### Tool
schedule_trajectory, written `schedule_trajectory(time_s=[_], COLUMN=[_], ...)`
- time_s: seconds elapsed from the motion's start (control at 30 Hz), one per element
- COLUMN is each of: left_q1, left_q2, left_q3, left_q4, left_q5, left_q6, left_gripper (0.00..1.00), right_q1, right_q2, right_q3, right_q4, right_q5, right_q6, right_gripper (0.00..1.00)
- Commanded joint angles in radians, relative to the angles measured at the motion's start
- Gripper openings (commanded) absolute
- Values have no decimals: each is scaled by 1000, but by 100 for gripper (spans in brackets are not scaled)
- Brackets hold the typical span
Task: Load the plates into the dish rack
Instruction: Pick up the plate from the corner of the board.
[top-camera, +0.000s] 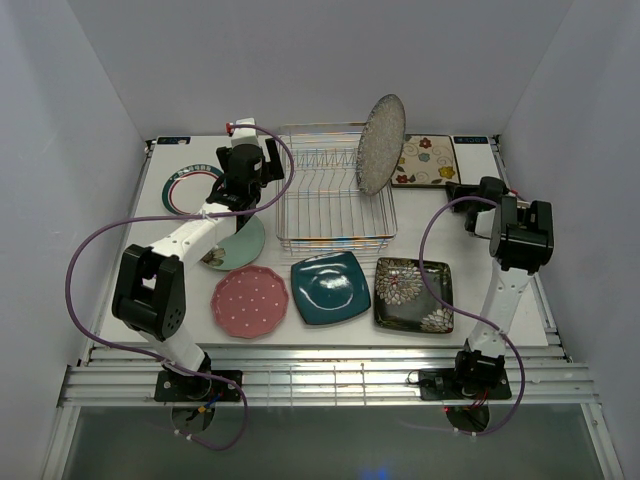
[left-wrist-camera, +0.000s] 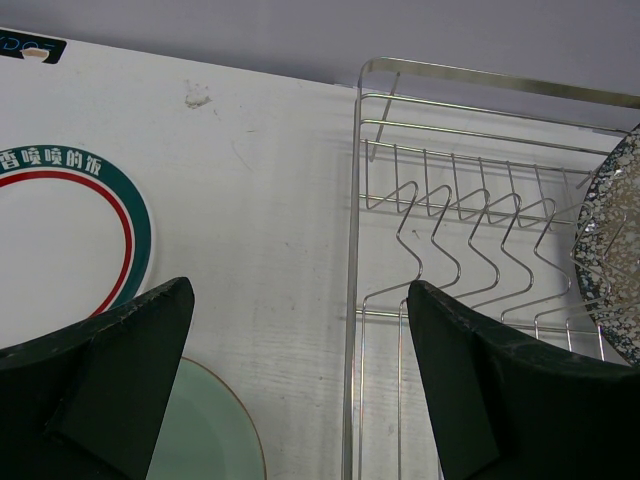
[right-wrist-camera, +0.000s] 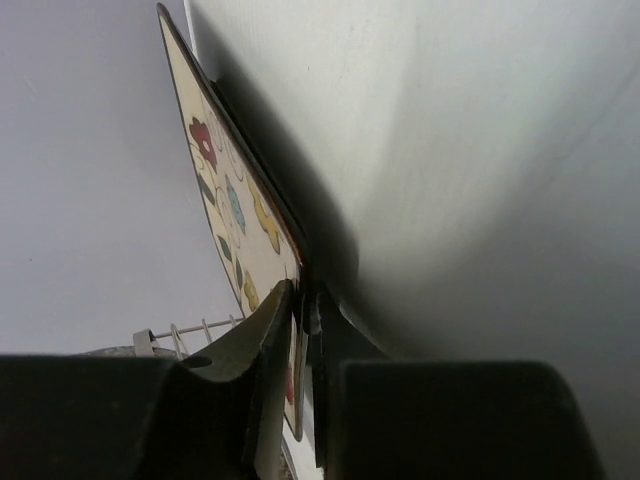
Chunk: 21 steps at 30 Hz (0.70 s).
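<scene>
Dish rack (top-camera: 335, 215), centre rear of the table (top-camera: 320, 248), seen from the top camera. One plate is loaded: the speckled grey round plate (top-camera: 380, 143) stands on edge among the prongs at the rack's right end, leaning slightly. The cream floral square plate (top-camera: 425, 160) lies just right of the rack, toward the back edge. The right gripper (right-wrist-camera: 303, 298) pinches its near rim, one finger above and one below, jaws almost together; the right wrist view does not settle whether the plate is clear of the table. Three plates lie flat in a row in front of the rack: pink dotted scalloped plate (top-camera: 250, 300), teal square plate (top-camera: 330, 287) and black floral square plate (top-camera: 412, 293), left to right. The mint floral round plate (top-camera: 243, 243) sits at the rack's front-left corner, partly under the left arm. The white teal-rimmed round plate (top-camera: 183, 192) lies farther left. The left gripper (left-wrist-camera: 300, 290) hangs over bare table between that plate and the rack's left side, its fingers spread wide with nothing between them.
</scene>
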Motion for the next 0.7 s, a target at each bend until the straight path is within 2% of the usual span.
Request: schedule_trajectory(time_s=[0.0, 0.67], left_q1=[4, 4], left_q2=[0, -3], left_q3=[-4, -5], left_q4=[12, 14], left_q5=[-4, -2], left_q6=[2, 0], left_gripper=[98, 98], right_q1=[-17, -68], right_q2=[-70, -158], right_q3=[-18, -99], right_q4=[71, 206], right_q5=[-18, -45], right_q6=[14, 46], right_gripper=[8, 8])
